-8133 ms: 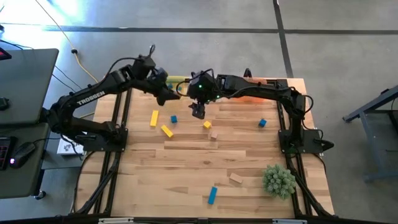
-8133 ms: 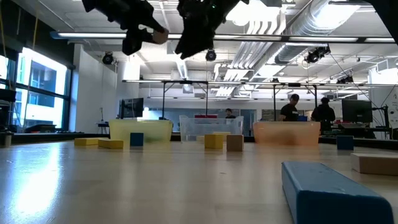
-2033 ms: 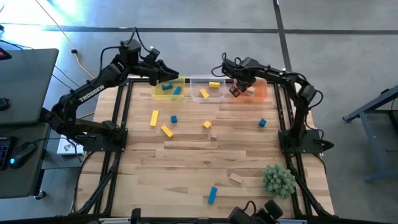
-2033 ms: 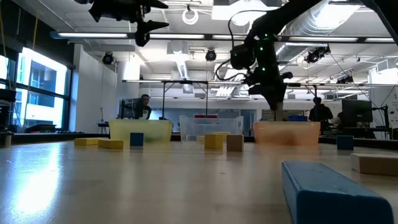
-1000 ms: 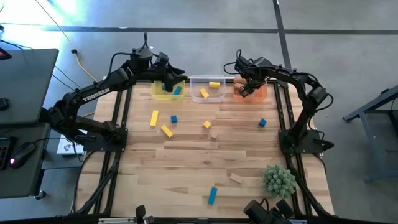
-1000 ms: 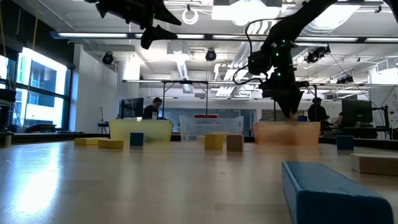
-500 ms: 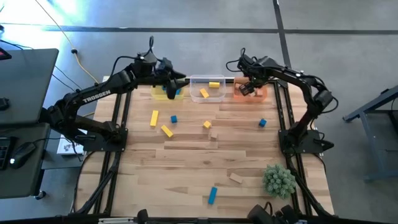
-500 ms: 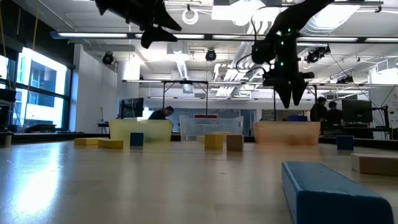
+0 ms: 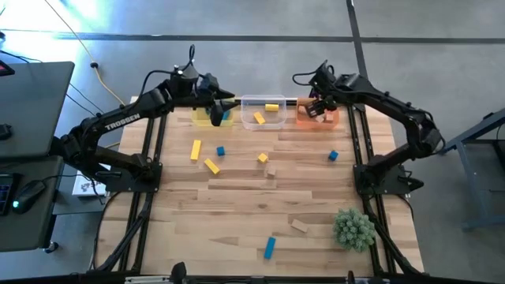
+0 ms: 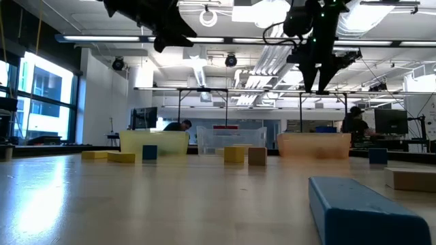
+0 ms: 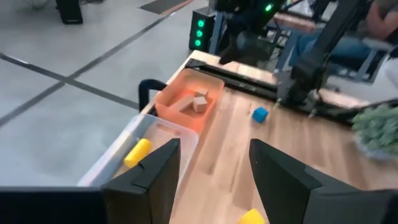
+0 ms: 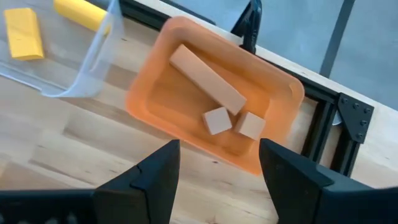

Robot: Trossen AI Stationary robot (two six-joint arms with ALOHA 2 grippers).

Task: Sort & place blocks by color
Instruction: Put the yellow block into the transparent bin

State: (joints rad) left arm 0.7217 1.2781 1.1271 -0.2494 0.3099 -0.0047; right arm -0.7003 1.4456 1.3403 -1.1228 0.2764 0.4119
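Seen from above, the left gripper (image 9: 215,110) hangs over the translucent yellow bin (image 9: 210,118) and the right gripper (image 9: 316,106) over the translucent orange bin (image 9: 325,120), with the clear bin (image 9: 265,113) between them at the far edge of the pale wooden tabletop (image 9: 237,221); white lettering on the left arm reads TROSSEN. Loose blocks remain scattered: a yellow bar (image 9: 195,150), a small blue cube (image 9: 221,151), a tan cube (image 9: 271,170), a long blue bar (image 9: 269,247), and a spiky green plant ball (image 9: 353,229) near the right corner. At table height, both arms ride high above the three bins, the blue bar looming close. The left wrist camera shows its dark fingers (image 11: 153,177) parted and empty. The right wrist camera shows its own fingers (image 12: 155,177) likewise spread with nothing between them, above three plain tan wooden pieces (image 12: 207,78) lying in the orange bin. The blocks look light, rigid and smooth-sided; a pinch across two flat opposite faces, at mid-length on the bars, would likely hold best.
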